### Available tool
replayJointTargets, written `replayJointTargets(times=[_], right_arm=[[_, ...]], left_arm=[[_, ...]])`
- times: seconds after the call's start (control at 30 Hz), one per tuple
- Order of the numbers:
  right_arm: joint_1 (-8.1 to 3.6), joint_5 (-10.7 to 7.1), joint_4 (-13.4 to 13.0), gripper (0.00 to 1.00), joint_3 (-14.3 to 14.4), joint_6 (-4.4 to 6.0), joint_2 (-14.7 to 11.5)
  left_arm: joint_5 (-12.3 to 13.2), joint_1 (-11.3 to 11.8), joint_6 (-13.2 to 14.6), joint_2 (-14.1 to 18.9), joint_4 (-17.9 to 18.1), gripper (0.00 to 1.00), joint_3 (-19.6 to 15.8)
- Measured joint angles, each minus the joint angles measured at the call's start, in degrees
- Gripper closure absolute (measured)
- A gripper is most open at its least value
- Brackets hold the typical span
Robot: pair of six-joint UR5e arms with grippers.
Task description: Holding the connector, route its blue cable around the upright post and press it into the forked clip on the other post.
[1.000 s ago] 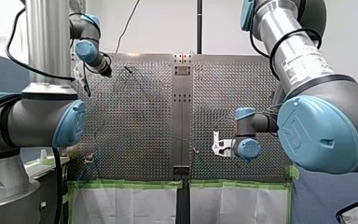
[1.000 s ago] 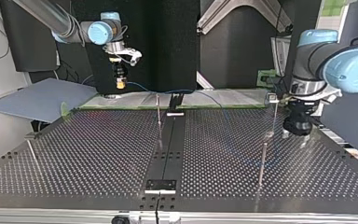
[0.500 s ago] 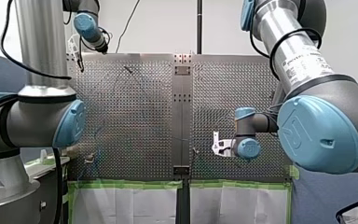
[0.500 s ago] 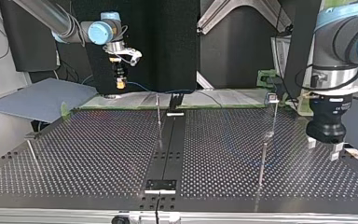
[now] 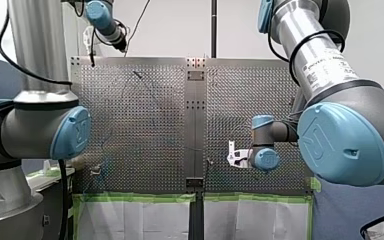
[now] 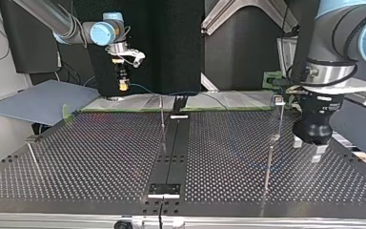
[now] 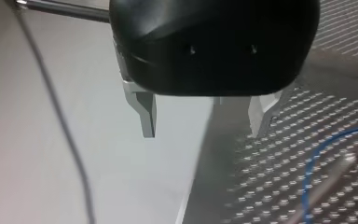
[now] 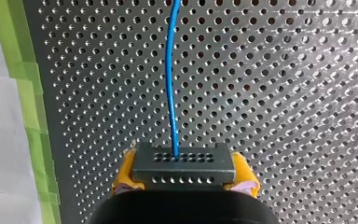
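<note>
Both yellow pads [image 8: 126, 175] of my right pincer [image 8: 185, 173] pressed on the ends of the grey connector [image 8: 184, 163], clamping it above the perforated bench [image 8: 284, 93], near the green tape [image 8: 25, 93] at its edge. The blue cable [image 8: 171, 79] left the connector's face and ran straight ahead of the pincer over the holes. In the top view that pincer hung at the far left, over the bench's far edge, and the cable showed faintly from it toward the upright post [image 6: 162, 117] at the middle. My left pincer [image 7: 204, 121] held nothing, its metal fingers [image 7: 147, 116] spread wide. In the top view it hovered at the right, just beside a thin post [image 6: 279, 117] with a small head, whose shape I could not tell. In the left wrist view a curve of the blue cable lay on the bench ahead of that pincer.
</note>
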Motion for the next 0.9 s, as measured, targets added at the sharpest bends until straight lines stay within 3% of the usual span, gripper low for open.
replayJointTargets(times=[0.33,0.9], right_arm=[[0.03,0.00,0.01,1.00,-0.01,0.00,0.00],[0.02,0.00,0.09,1.00,0.00,-0.06,0.00]], left_arm=[[-0.07,-0.81,4.36,-2.62,-4.78,0.02,0.03],[-0.15,-0.84,4.91,-2.70,-12.58,0.02,0.02]])
